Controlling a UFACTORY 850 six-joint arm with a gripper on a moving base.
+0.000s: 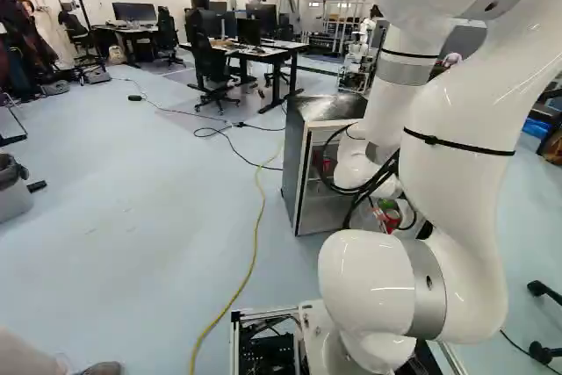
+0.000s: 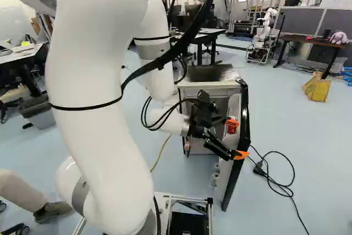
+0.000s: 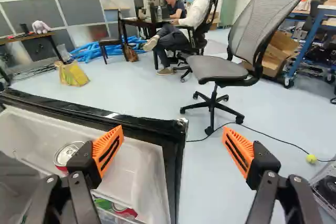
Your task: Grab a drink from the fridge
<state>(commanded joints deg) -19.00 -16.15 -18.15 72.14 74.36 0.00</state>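
A black two-fingered gripper (image 2: 236, 140) with slotted orange pads is seen spread wide, empty, the glossy black-rimmed fridge door's (image 3: 89, 113) corner framed between its fingers. A silver-topped, cylindrical red can (image 3: 67, 156) is held in the white plastic door shelf. A grey mesh chair back (image 3: 266, 19) is captured only in the wrist view.
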